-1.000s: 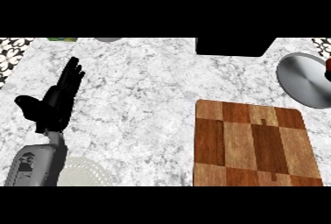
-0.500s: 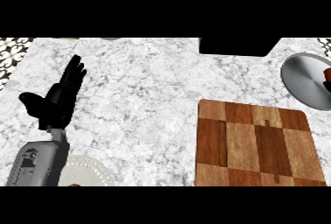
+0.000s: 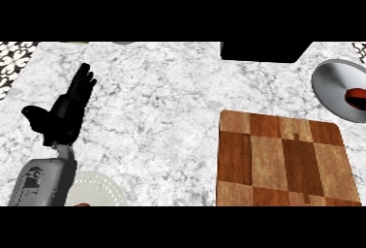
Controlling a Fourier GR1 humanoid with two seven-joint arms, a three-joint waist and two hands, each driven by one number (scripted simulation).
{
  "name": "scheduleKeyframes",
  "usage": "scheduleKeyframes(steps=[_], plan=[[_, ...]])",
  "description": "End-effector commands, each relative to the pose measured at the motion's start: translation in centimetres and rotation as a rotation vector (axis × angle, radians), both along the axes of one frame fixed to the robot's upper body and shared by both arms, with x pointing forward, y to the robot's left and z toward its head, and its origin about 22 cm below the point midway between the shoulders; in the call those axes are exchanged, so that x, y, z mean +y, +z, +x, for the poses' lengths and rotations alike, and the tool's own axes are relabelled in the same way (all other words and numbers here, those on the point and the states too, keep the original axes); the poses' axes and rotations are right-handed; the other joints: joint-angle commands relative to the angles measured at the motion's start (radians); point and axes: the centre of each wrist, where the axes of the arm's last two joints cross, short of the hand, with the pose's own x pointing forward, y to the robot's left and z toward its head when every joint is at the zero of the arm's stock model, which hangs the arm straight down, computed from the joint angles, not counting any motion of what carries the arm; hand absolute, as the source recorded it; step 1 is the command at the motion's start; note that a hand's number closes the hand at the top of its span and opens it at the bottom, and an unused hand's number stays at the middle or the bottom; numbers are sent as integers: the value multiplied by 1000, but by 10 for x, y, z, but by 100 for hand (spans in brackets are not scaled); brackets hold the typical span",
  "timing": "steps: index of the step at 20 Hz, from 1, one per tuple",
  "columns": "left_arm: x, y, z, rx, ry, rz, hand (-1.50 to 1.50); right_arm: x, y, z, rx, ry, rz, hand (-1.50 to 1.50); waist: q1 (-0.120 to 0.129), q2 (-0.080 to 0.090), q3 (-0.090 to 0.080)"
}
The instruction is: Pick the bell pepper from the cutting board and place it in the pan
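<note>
Head view shows the red bell pepper (image 3: 355,96) held by the right hand at the grey pan (image 3: 331,87), not on the cutting board (image 3: 282,160), so placing isn't finished and the right hand still has to let go; the left hand (image 3: 63,116) rests open, fingers straight.

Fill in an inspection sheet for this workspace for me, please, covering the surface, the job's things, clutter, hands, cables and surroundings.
Surface: marble counter; no spills seen.
Job's things: wooden cutting board at lower right, nothing on it; grey pan at the right edge, with a red item held at it, likely the bell pepper, partly cut off by the view's edge.
Clutter: white plate at lower left, beside the forearm; black object at the far edge.
Hands: left hand open, fingers straight, resting at left, holding nothing; right hand's fingers just in view at the right edge, on the red item.
Cables: nothing seen.
Surroundings: patterned surface at the top left corner.
</note>
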Motion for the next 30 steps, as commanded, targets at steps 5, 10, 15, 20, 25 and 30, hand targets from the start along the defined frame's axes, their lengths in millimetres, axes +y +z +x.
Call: scheduleKeyframes(steps=[5, 10, 15, 20, 25, 30], plan=[[15, 4, -2, -2, 43, 17, 0, -8, -6, -11, -331, -58, 45, -150, -30, -17, -3], [14, -4, -6, 18, 73, 1, 0, -29, -24, -41, -439, 47, 186, -150, -64, -31, -8], [15, -3, -18, 44, 82, 10, 0, -17, -44, -49, -465, 181, 251, -150, -89, -47, -12], [41, -1, -28, 39, 112, 24, 0, -20, -40, -62, -475, 217, 219, -150, -110, -59, -17], [26, -12, -24, 52, 128, 5, 0, -10, -49, -89, -447, 220, 236, -150, -120, -57, -17], [34, -12, -27, 40, 129, 18, 0, 17, -50, -121, -389, 197, 230, -150, -115, -53, -16]])
